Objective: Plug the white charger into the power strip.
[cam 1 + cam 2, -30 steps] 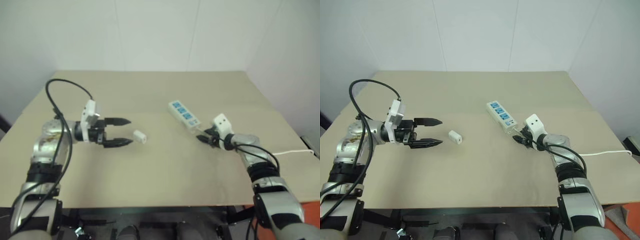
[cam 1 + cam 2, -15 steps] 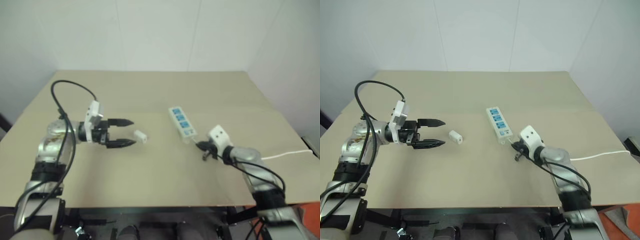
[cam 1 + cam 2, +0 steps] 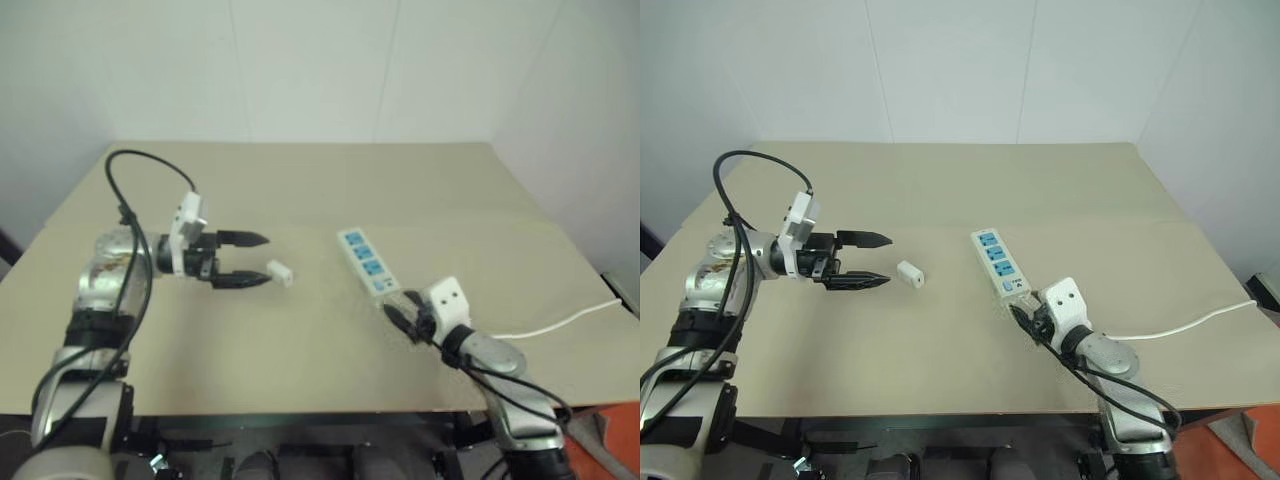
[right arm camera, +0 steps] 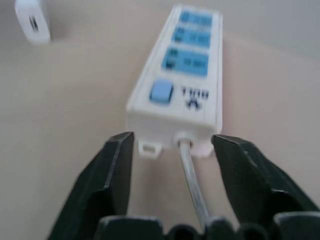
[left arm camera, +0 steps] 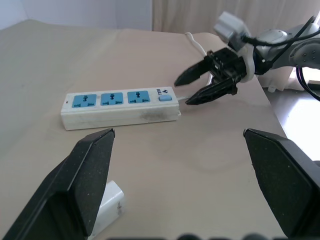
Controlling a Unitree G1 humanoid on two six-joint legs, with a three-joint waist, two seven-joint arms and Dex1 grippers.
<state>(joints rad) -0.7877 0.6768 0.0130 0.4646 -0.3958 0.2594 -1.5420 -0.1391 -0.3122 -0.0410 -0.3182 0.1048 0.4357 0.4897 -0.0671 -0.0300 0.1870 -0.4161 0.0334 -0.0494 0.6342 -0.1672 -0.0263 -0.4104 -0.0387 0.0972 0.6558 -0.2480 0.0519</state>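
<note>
Two task things lie apart on the tan bench (image 3: 940,380): the white charger (image 3: 910,274) flat just ahead of the left pincer (image 3: 872,259), and the power strip (image 3: 996,264) reaching away from the right pincer (image 3: 1024,318). Bare bench surrounds both, far from every edge. The left pincer stands wide, empty, level. The right pincer is spread, empty, straddling the thin white cord (image 4: 192,183) at the strip's switch end without touching. The right wrist view shows the blue switch (image 4: 161,92) and cord entry; the left wrist view shows all three blue sockets. A second ago the right pincer sat closed at that end; the strip now lies nearer the robot.
</note>
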